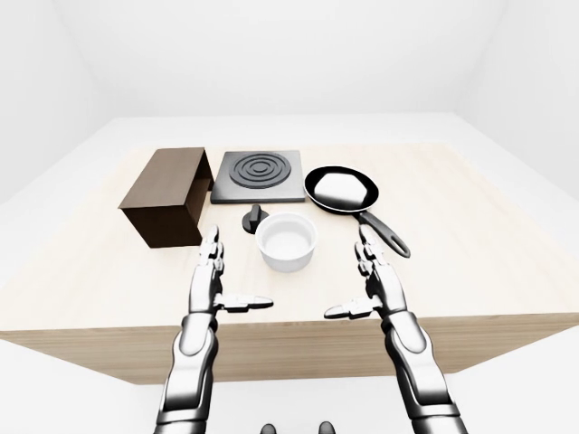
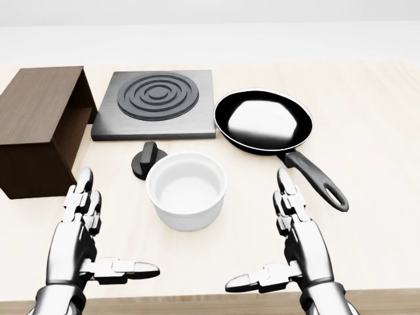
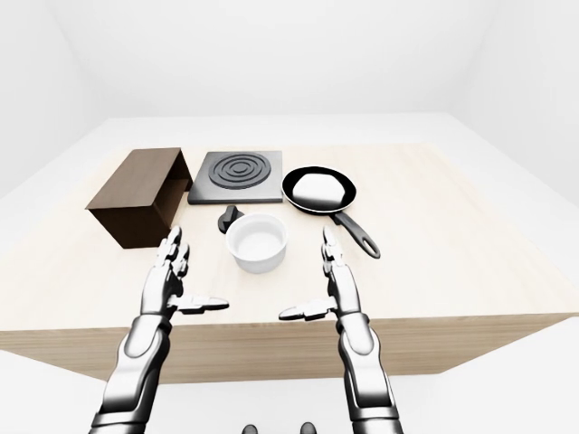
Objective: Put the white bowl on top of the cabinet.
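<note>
Bowl [image 2: 186,190] sits upright on the pale wood table [image 2: 380,131], between the robot's two hands — neither touches it. Left hand [image 2: 82,239] hovers at lower left of the head view, open, fingers held together, thumb pointing in toward the middle; right hand [image 2: 298,246] mirrors it at lower right, likewise open and holding nothing. Just beside the bowl, up and to the left, stands a small black knob [image 2: 146,159]. Above that lies a dark grey stove plate [image 2: 157,102] w/ concentric rings. To its right, a black frying pan [image 2: 262,121] w/ a white patch inside — possibly glare, hard to tell — handle angled down-right toward the right hand. Brown wooden cabinet [image 2: 39,125] stands at far left, well apart from the bowl, its top bare.
</note>
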